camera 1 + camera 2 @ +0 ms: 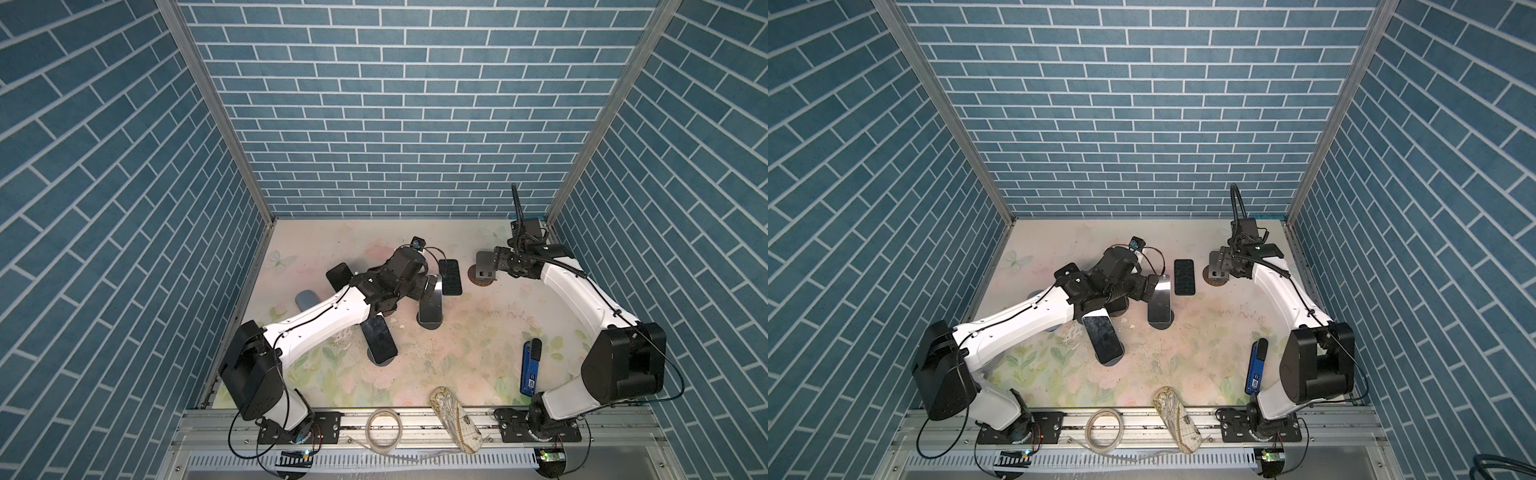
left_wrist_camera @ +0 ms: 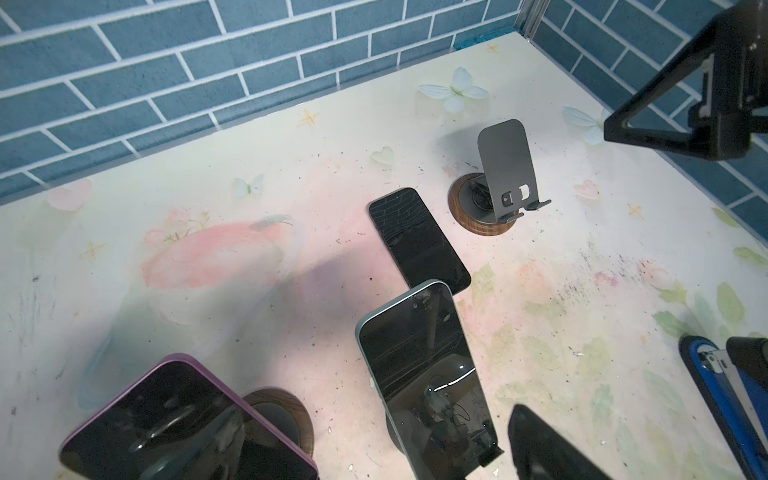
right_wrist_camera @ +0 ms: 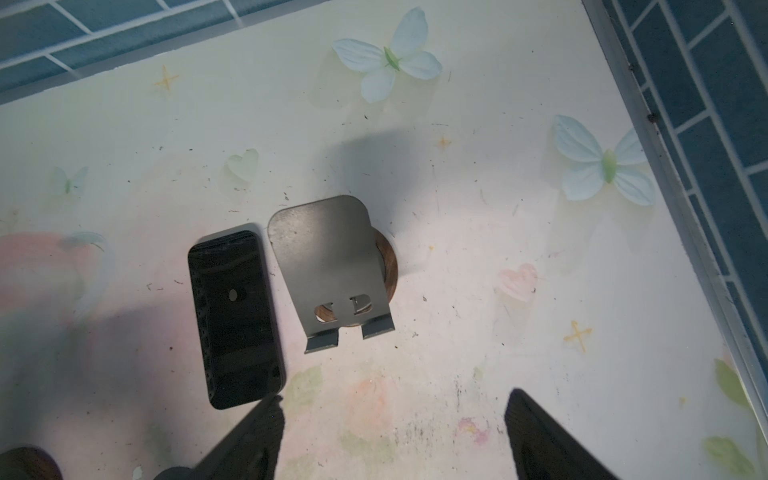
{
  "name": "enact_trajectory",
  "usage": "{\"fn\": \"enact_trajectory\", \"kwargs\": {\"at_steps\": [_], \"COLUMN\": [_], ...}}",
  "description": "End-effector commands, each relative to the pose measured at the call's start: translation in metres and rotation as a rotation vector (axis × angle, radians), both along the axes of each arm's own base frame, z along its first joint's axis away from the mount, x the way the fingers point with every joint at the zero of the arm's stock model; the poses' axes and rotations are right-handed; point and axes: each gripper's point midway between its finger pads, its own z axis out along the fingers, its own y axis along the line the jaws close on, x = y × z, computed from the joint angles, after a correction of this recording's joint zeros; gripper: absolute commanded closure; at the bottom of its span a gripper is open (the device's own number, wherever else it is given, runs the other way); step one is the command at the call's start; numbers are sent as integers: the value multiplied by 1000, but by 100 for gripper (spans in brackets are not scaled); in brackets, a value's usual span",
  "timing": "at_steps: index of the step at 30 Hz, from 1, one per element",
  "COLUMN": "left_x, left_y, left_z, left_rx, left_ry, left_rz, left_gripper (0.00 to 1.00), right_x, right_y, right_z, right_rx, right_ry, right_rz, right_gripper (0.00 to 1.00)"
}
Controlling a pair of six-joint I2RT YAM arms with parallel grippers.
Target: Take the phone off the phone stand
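Both top views: right pincer (image 1: 497, 262) hangs spread at the empty phone stand (image 1: 483, 267), phone (image 1: 451, 277) lying flat just past the stand, left pincer (image 1: 428, 287) wide apart farther off. Right wrist view: fingers (image 3: 266, 419) parted with nothing between, stand ahead of both tips, phone beside one fingertip.

We get only the blurred, cropped fingers (image 3: 253, 436) of the right gripper (image 3: 395, 397) in its wrist view, plus a sliver of a wooden base (image 3: 23, 463). The left wrist view crops the purple-cased phone (image 2: 166, 424), a blue object (image 2: 715, 390) and a single dark finger (image 2: 544, 449). In both top views the left arm (image 1: 324, 311) hides part of a phone (image 1: 340, 276) on its far side, and the left gripper (image 1: 430, 286) is too small for us to read.
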Motion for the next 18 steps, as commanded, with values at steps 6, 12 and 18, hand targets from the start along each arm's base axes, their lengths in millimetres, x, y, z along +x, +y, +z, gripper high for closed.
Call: {"fn": "enact_trajectory", "kwargs": {"at_steps": [6,12,18], "left_x": [-5,-5,-5], "left_y": [-2,-2,-9], "left_z": [-18,-26,-38], "left_rx": [-12,34,81], "left_ry": [115,150,185], "left_rz": [104,155,206], "left_gripper": [0,0,0], "right_x": [-21,-29,-35], "right_y": [-5,-8,-11], "right_z": [-13,-15,-21], "right_rx": [6,-1,-14], "right_ry": [25,16,26], "right_rz": [-32,-36,-35], "right_gripper": [15,15,15]}}
